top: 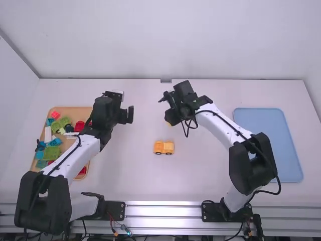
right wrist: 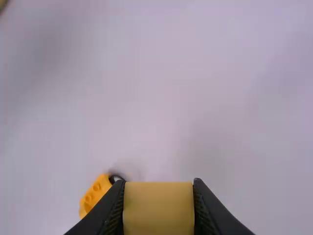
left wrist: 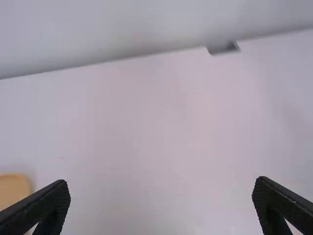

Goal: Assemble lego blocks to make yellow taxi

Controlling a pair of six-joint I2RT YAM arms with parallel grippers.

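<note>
In the high view, a white counter (top: 125, 175) runs back to a pale, plain wall (top: 150, 40), with another wall (top: 17, 85) rising along its left side and a small dark notch (top: 166, 80) at the middle of its far edge. A metal rail (top: 165, 216) crosses the near side, loose cables (top: 123, 230) around it. The orange tray (top: 75, 111) of mixed coloured blocks (top: 51, 153) lies on the left of the counter, and a blue mat (top: 271, 145) on the right. Between them, around the middle, the yellow car (top: 164, 147) stands on its dark wheels. The left gripper (top: 127, 115) is just beside the tray, towards the middle; the right gripper (top: 171, 117) is beyond the car, with a yellow block (top: 167, 123) at its fingers. In the left wrist view, the fingers are spread wide with nothing between them, over bare counter; the notch and a rounded corner of the tray also show. In the right wrist view, the fingers clasp the yellow block, one pressed to each side, and part of the car appears past them, on the pale counter.
</note>
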